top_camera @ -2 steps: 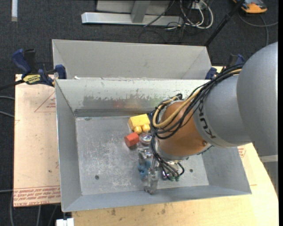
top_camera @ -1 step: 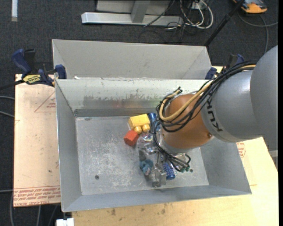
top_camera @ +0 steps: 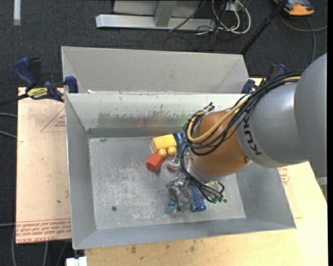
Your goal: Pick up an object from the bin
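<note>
Claw (top_camera: 178, 196) low in the bin (top_camera: 78, 171), front middle, spread or shut you cannot tell | blue ribbed piece (top_camera: 197, 200) just beside it, orange block (top_camera: 153, 163) near | centre over one piece before closing, lift straight up.

1. Dark carpet (top_camera: 52, 31) covered the floor across the top and down the left side of the frame.
2. A grey metal base (top_camera: 130, 21) lay flat on it at top centre, with an upright part rising from it out of the frame.
3. Just right of that base, a tangle of pale and dark cables (top_camera: 231, 15) lay on the carpet.
4. A black rod (top_camera: 260, 32) ran slantwise down and to the left in the upper right.
5. An orange and yellow object (top_camera: 299, 6) sat at the top right edge, cut off by the frame.
6. A pale strip (top_camera: 16, 10) stood at the upper left edge.
</note>
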Robot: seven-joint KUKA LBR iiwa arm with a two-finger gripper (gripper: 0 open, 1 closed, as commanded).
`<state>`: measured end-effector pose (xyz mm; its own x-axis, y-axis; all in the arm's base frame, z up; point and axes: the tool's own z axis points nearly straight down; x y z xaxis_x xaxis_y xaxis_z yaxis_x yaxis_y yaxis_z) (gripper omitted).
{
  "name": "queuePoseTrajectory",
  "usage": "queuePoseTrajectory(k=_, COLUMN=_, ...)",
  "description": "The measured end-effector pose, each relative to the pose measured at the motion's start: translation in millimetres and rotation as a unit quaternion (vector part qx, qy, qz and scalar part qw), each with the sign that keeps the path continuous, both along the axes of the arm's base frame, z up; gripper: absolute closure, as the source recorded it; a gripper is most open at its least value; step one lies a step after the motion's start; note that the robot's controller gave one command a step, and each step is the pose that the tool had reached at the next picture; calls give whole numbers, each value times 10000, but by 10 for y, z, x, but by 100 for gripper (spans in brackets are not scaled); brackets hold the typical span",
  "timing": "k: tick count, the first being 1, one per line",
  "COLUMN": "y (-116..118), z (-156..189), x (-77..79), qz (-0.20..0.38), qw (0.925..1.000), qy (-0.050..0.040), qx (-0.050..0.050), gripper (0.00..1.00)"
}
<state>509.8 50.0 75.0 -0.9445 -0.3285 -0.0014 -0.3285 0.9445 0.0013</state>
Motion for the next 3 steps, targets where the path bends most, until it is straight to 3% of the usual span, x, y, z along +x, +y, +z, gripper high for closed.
queuePoseTrajectory(k=1, y=26, z=1213, x=26, qz=173, qw=9998, qy=-50, qx=1, gripper=100)
queuePoseTrajectory(k=2, y=150, z=847, x=-53, qz=3343, qw=9425, qy=8, qx=1, gripper=100)
queuePoseTrajectory(k=3, y=148, z=1384, x=156, qz=3324, qw=9431, qy=-47, qx=-11, gripper=100)
